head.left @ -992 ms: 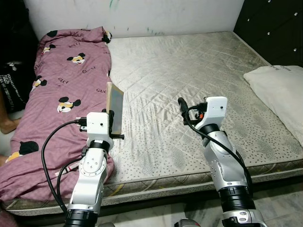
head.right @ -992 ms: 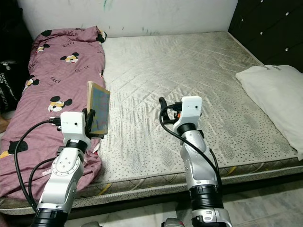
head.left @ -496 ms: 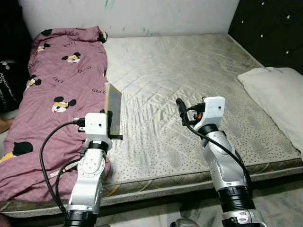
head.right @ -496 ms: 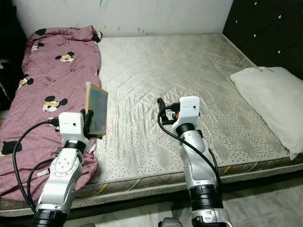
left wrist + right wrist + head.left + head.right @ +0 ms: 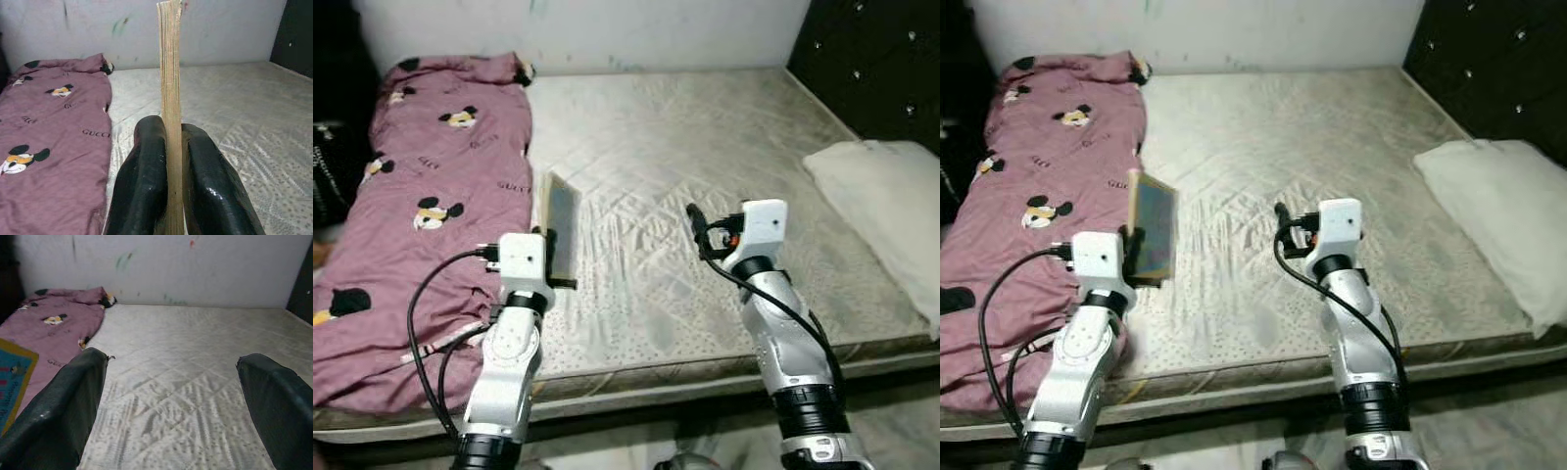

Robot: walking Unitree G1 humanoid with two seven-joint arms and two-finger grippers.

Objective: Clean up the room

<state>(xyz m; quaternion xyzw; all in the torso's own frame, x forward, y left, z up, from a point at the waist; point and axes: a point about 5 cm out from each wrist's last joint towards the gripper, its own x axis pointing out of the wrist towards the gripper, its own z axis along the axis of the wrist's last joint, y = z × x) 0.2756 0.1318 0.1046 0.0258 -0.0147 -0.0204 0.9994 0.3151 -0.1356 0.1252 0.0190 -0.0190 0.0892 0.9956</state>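
Now left gripper (image 5: 168, 161) clamped tight on book (image 5: 1152, 229), upright above mattress (image 5: 705, 147). Right gripper (image 5: 171, 396) spread wide, empty. Advice: keep book vertical, grip low near spine, carry steady.

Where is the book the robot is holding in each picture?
Left eye view: book upright in the left claw, beside the pink blanket.
Right eye view: book, same spot.
Left wrist view: its edge pinched between the fingers.
Right wrist view: a blue, yellow-bordered corner.
Shared landmark: the pink blanket.
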